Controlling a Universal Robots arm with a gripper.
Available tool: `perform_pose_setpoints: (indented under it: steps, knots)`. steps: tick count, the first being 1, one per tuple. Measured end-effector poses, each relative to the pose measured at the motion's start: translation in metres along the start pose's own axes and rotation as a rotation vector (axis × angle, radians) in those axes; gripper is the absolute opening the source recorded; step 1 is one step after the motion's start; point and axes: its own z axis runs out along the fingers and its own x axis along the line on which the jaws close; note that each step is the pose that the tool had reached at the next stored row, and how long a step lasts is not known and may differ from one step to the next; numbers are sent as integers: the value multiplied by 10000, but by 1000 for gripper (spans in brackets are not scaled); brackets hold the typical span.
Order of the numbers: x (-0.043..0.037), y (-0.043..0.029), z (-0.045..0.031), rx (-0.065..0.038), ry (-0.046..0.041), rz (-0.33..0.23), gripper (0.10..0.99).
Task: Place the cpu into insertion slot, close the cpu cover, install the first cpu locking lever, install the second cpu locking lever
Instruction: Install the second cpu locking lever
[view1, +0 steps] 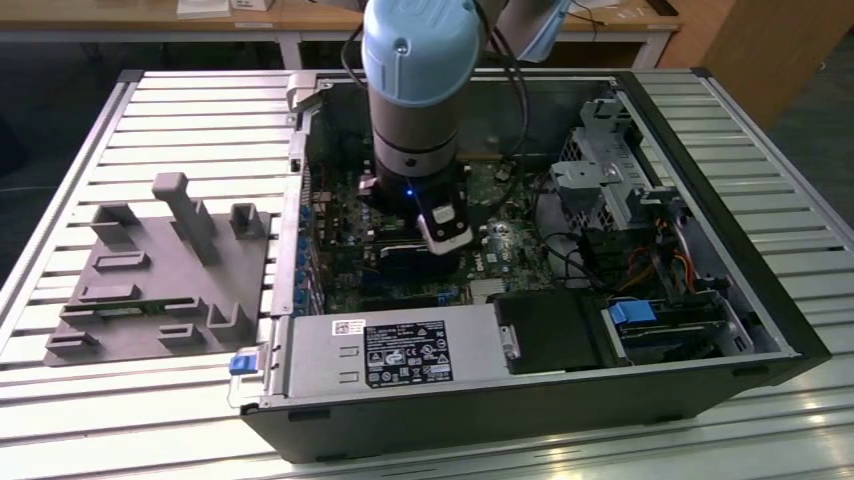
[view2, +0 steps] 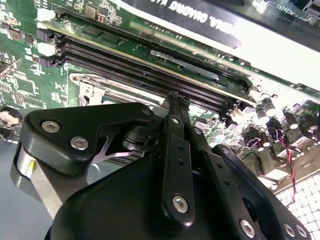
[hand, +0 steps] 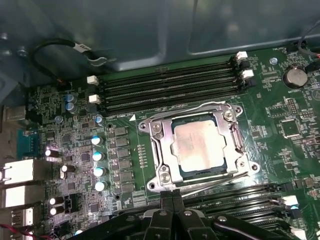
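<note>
- In the first wrist view, the cpu (hand: 196, 145) sits in the insertion slot (hand: 176, 165) on the green motherboard (hand: 75, 145).
- The cpu cover (hand: 226, 131) lies closed around it.
- The gripper (hand: 172, 196) hovers just beside the socket's edge, fingertips (view2: 176, 102) pressed together, grasping nothing.

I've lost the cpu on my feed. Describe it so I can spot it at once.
Find the open computer case, then the green motherboard inside. Between its banks of long black slots sits the silvery cpu cover; the cpu is the dull beige metal square in its window.
</note>
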Motion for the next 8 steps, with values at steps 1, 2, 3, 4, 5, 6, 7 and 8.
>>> perform_pose_setpoints:
  steps: [1,2,3,4,5,6,7,8]
  knots:
    - [5,-7,4,-46,12,-8,102]
    - [10,-14,8,-98,24,-15,102]
    - [16,-20,12,-155,37,-21,102]
    - [24,-25,17,-208,50,-27,102]
    - [34,-30,23,-257,62,-34,102]
    - [45,-34,28,-289,70,-40,102]
    - [57,-37,34,-309,76,-47,102]
    - [65,-40,40,-321,80,-55,102]
